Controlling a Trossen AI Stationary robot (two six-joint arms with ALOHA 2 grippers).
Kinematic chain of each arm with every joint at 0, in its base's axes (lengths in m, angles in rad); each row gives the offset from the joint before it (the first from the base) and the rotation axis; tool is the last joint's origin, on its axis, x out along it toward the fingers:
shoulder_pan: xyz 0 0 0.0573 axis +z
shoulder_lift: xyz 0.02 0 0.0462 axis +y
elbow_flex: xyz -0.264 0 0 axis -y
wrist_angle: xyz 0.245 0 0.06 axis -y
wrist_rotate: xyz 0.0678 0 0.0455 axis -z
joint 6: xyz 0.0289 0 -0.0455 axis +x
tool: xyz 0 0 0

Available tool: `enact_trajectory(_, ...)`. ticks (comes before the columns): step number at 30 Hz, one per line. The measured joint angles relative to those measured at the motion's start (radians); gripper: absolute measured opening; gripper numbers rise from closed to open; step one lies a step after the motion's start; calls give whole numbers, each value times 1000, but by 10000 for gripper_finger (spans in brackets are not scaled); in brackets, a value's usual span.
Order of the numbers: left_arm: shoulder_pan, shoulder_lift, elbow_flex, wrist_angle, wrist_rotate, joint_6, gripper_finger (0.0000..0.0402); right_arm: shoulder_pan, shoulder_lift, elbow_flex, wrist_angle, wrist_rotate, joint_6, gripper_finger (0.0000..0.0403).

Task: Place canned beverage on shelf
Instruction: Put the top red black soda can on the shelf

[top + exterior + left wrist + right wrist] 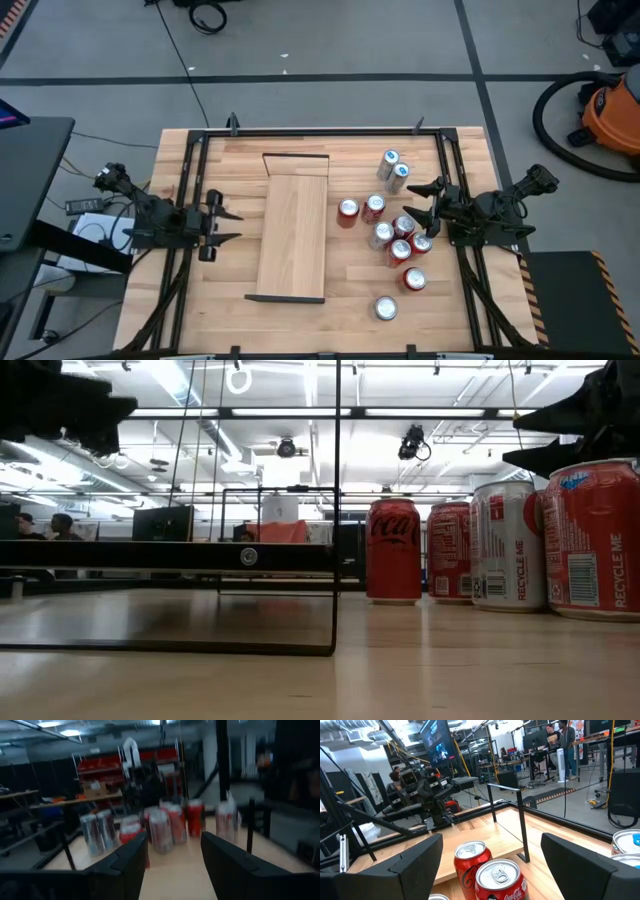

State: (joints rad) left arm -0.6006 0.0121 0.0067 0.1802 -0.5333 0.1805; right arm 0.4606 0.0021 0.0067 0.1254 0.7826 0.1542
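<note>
The shelf (293, 235), a long light-wood board with dark metal rims at its short ends, lies in the middle of the table. Several red cans (400, 240) and four silver ones (395, 170) stand upright on the tabletop to its right. My right gripper (418, 205) is open and hovers over the right side of the red cluster. In the right wrist view (490, 870), two red cans (472, 857) show between its fingers. In the low view it is above the can tops (590, 420). My left gripper (230, 225) is open and empty left of the shelf, facing it (172, 865).
The table's black frame rails (190, 200) run along its left and right sides under both arms. One red can and one silver can stand apart toward the near edge. An orange vacuum (610, 115) stands on the floor at the far right. People (562, 740) are in the room behind.
</note>
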Motion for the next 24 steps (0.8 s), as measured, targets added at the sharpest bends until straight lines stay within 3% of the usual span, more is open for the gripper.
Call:
enact_trajectory(4,1,0,0,89,0,-147,194,0,0,0,84,6,-29,348)
enact_trajectory(8,5,1,0,178,0,-174,194,0,0,0,209,25,-129,348)
enact_trajectory(14,5,0,0,258,0,-239,194,0,0,0,295,26,-115,348)
enact_trajectory(19,5,1,0,320,0,-239,194,-1,1,0,300,135,-73,348)
enact_trajectory(24,5,1,0,497,-36,-212,194,-2,18,0,281,40,33,348)
